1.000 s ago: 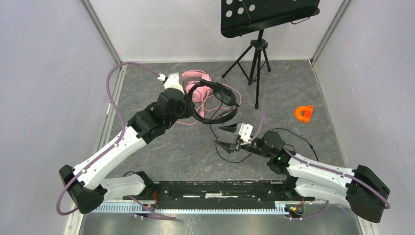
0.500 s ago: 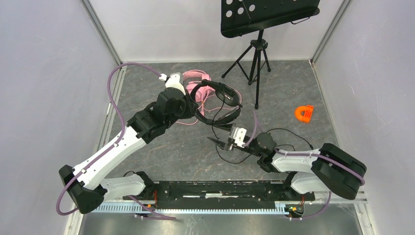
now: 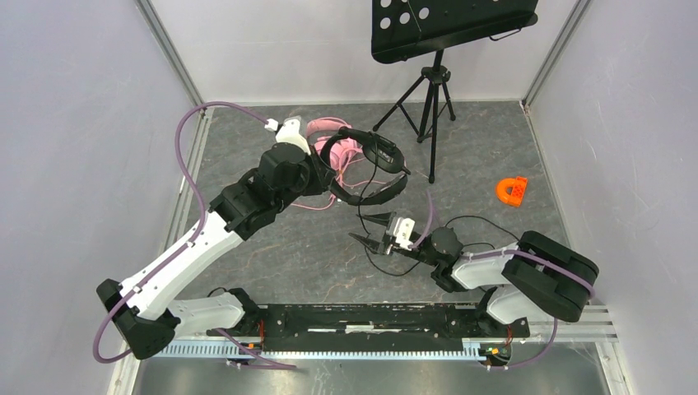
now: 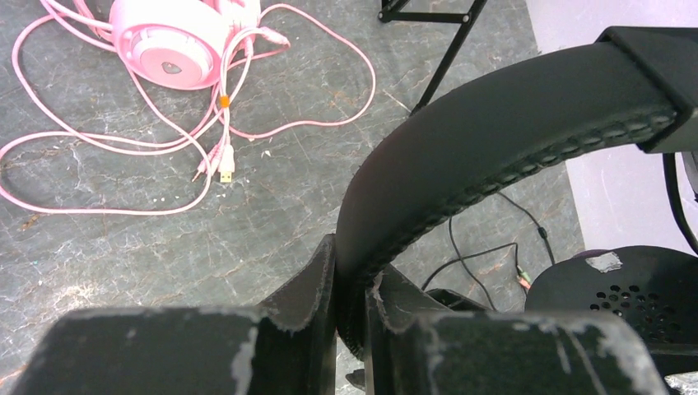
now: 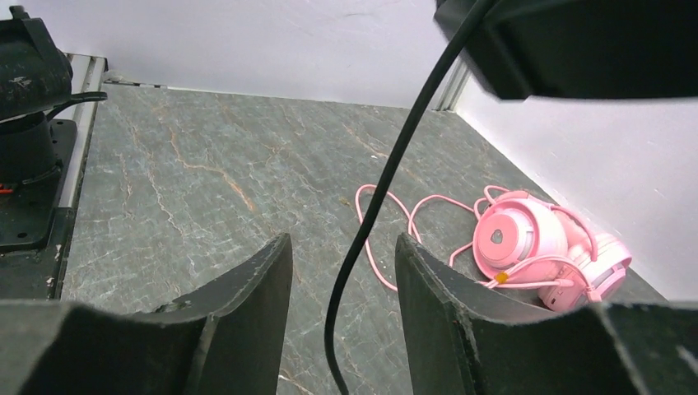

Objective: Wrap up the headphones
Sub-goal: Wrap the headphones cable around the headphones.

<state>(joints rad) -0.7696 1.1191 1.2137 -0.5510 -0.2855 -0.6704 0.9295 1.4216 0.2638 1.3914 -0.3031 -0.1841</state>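
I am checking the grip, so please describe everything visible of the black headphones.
The black headphones are matte black all over, with a padded, leather-like headband stitched along its edge. The left gripper clamps the headband, holding them above the table. Their thin black cable hangs between the right gripper's open fingers.

The pink headset (image 4: 169, 37) looks glossy plastic, the black headset (image 4: 494, 140) band matt stitched leather.

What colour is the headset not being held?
Pink; that headset shows best from the right wrist.
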